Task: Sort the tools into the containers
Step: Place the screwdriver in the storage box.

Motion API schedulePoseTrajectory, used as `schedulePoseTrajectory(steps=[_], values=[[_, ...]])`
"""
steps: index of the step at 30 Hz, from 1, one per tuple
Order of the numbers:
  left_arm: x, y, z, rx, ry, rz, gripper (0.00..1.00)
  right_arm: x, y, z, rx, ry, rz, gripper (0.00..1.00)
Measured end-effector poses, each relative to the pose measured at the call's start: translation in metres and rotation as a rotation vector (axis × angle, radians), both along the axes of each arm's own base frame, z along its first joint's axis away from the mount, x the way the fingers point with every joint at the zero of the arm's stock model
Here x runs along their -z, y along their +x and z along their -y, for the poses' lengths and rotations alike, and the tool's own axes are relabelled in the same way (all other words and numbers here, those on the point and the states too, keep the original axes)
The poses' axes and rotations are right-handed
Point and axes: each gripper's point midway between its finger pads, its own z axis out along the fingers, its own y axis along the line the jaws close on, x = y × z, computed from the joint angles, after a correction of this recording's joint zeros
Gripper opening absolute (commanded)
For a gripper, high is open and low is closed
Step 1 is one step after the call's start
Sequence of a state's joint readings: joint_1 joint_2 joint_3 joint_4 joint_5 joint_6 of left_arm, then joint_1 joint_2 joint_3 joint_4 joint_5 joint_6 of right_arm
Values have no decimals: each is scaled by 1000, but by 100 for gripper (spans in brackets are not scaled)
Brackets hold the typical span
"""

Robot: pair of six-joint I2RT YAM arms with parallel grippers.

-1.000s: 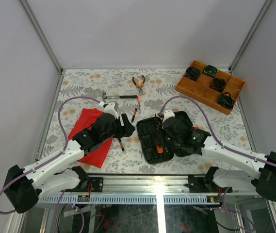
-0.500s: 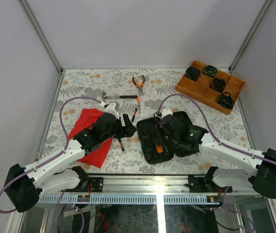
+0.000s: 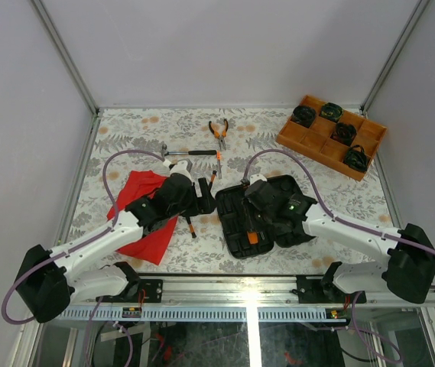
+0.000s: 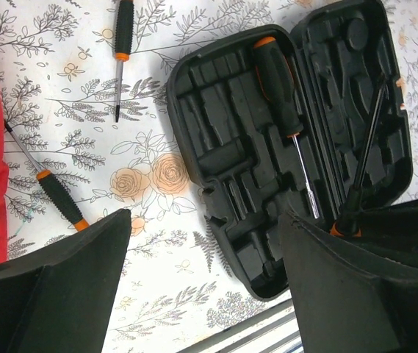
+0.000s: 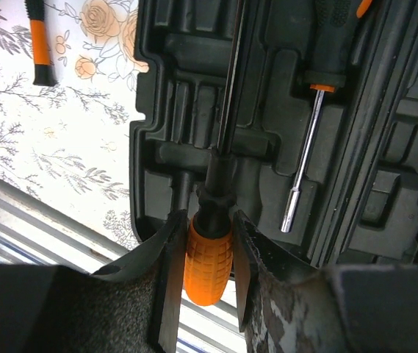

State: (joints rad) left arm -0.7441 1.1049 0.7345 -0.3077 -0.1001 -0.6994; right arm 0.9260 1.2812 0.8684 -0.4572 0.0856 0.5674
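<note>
Tool case (image 4: 216,140) is laid open | screwdriver (image 5: 209,268) is clamped by right gripper (image 5: 206,234) right over it | left gripper (image 4: 205,220) is spread apart

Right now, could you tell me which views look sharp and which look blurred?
Top external: even light, sharp throughout. Left wrist: case crisp, left fingers dark and soft. Right wrist: screwdriver clear, right fingers grainy.

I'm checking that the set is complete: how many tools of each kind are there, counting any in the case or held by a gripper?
Screwdrivers: 5 (3 on the table, 1 in the case, 1 in the right gripper)
Pliers: 1
Hammer: 1
Total: 7
</note>
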Motion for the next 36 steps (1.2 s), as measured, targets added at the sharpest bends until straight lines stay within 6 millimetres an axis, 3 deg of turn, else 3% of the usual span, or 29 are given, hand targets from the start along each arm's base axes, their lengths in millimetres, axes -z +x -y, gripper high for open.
schedulePoseTrajectory(steps=[14, 26, 36], values=[[10, 10, 5, -40, 48, -66, 79, 26, 14, 9, -4, -33, -87, 5], [13, 3, 7, -4, 27, -69, 79, 47, 7, 12, -26, -60, -130, 10], [-2, 0, 14, 37, -33, -37, 80, 64, -4, 20, -33, -88, -178, 18]])
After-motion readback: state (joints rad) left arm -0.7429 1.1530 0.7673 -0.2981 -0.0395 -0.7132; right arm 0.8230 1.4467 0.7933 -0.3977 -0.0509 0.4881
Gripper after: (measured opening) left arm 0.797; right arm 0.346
